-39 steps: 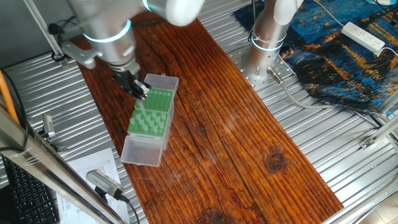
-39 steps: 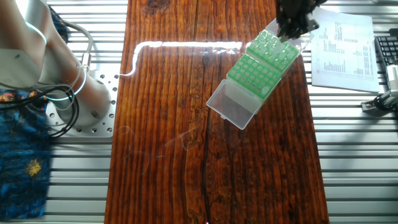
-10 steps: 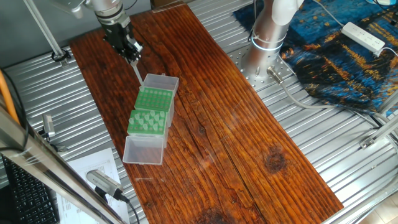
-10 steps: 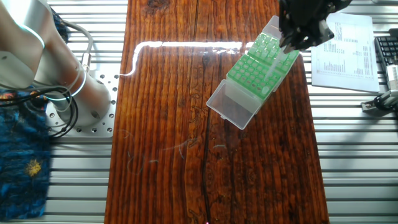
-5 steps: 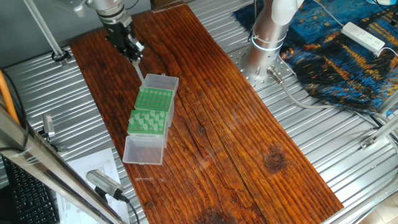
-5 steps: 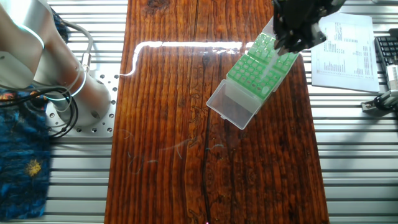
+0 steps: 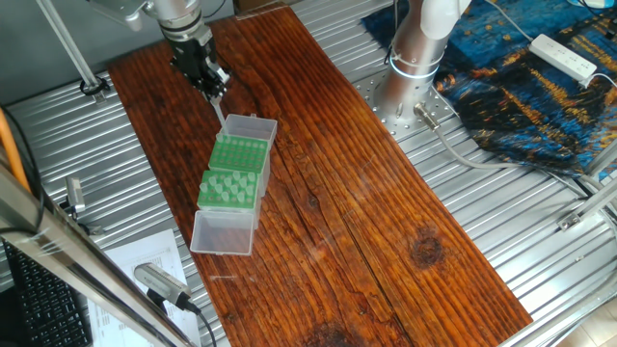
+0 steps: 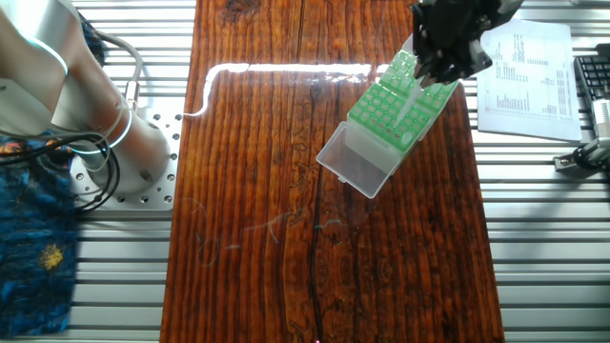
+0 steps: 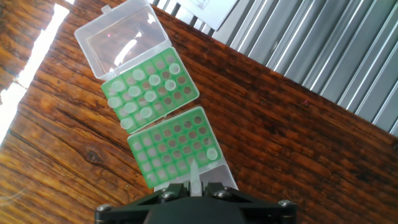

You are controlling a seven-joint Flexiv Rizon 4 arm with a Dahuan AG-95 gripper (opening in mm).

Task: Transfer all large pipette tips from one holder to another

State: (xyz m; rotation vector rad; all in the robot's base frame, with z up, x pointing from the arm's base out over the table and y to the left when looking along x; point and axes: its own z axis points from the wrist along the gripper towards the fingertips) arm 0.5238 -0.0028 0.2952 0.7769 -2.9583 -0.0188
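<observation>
The hand [image 9: 194,185] pinches one pipette tip [image 9: 195,174] above the near rack [image 9: 176,147]; the others stand in the far rack [image 9: 149,86]. If it hangs crooked, I reckon it could miss its hole and topple onto the table [image 7: 366,212]

Bright, even light; white glare streak on the dark reddish varnished wooden table [image 8: 286,69]; near black hand [image 9: 193,198] slightly out of focus.

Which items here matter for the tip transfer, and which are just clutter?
Job:
- end effector, shut on one large pipette tip
- remaining large pipette tips in the far green rack
- near green rack, one tip already seated

Lying about:
- printed sheet
- power strip
- blue patterned cloth
</observation>
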